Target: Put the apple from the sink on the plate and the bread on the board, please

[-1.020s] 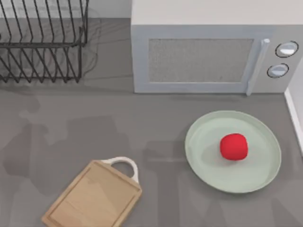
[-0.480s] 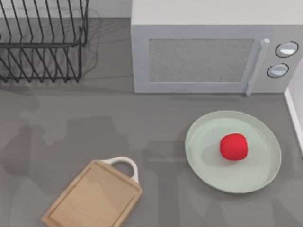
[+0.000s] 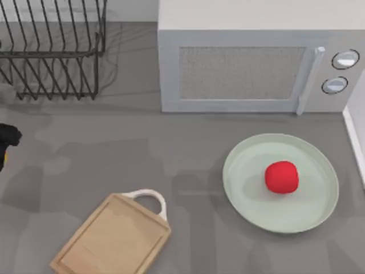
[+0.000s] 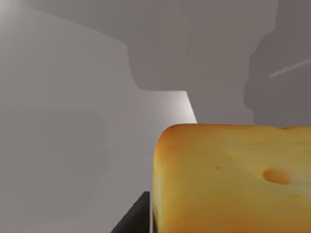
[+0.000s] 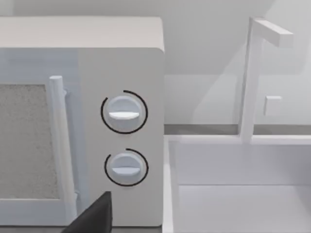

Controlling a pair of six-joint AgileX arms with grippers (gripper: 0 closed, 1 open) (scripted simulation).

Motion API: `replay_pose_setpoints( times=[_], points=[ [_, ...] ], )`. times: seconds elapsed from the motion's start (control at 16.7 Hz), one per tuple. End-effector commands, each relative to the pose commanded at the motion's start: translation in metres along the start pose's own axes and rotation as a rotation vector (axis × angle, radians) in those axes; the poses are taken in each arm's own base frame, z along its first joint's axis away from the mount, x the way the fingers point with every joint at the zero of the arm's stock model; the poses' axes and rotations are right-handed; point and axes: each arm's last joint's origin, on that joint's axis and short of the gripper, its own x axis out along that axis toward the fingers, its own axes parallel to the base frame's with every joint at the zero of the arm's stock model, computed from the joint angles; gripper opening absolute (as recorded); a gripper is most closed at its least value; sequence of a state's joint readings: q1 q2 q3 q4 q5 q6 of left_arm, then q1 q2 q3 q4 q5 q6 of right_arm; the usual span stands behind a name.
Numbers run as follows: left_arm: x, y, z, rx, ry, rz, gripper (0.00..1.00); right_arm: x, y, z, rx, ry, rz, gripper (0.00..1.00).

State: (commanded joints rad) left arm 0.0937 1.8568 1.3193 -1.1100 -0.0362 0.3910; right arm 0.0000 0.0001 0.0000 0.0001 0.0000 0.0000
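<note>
The red apple (image 3: pixel 282 177) lies on the pale green plate (image 3: pixel 251 171) at the table's right. At the front left, the light-wood board (image 3: pixel 114 240) lies bare, its white loop handle pointing back. In the left wrist view the golden bread (image 4: pixel 233 179) is very close, with a dark finger (image 4: pixel 133 221) against its side. My left gripper (image 3: pixel 4 140) shows as a dark tip at the table's far left edge, shut on the bread. A dark part of my right gripper (image 5: pixel 92 218) shows in front of the microwave. The white sink (image 5: pixel 233 194) lies beside the microwave.
A white microwave (image 3: pixel 251 68) stands at the back, behind the plate. A black wire dish rack (image 3: pixel 51 51) fills the back left corner. A white faucet (image 5: pixel 250 77) rises over the sink. The sink's rim (image 3: pixel 356 131) runs along the right edge.
A dark part of my left arm has come into the top view at the far left edge, and the shadows on the table have shifted. Apple, plate and board have not moved.
</note>
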Motion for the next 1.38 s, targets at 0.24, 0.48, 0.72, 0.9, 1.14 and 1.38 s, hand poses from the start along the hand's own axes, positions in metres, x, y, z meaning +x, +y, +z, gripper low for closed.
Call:
replay_pose_setpoints(
  times=[0.24, 0.48, 0.72, 0.9, 1.14, 1.38],
  points=[
    [0.015, -0.031, 0.004, -0.434, 0.049, 0.016, 0.00, 0.000, 0.000, 0.000, 0.000, 0.000, 0.000, 1.00],
    [0.027, -0.070, 0.003, -0.864, 0.095, 0.060, 0.00, 0.000, 0.000, 0.000, 0.000, 0.000, 0.000, 1.00],
    [0.032, -0.114, -0.002, -1.222, 0.103, 0.116, 0.00, 0.000, 0.000, 0.000, 0.000, 0.000, 0.000, 1.00],
    [0.032, -0.148, -0.008, -1.428, 0.080, 0.145, 0.00, 0.000, 0.000, 0.000, 0.000, 0.000, 0.000, 1.00],
    [0.023, -0.189, -0.018, -1.637, 0.015, 0.134, 0.00, 0.000, 0.000, 0.000, 0.000, 0.000, 0.000, 1.00],
    [0.010, -0.222, -0.029, -1.787, -0.050, 0.070, 0.00, 0.000, 0.000, 0.000, 0.000, 0.000, 0.000, 1.00]
  ],
)
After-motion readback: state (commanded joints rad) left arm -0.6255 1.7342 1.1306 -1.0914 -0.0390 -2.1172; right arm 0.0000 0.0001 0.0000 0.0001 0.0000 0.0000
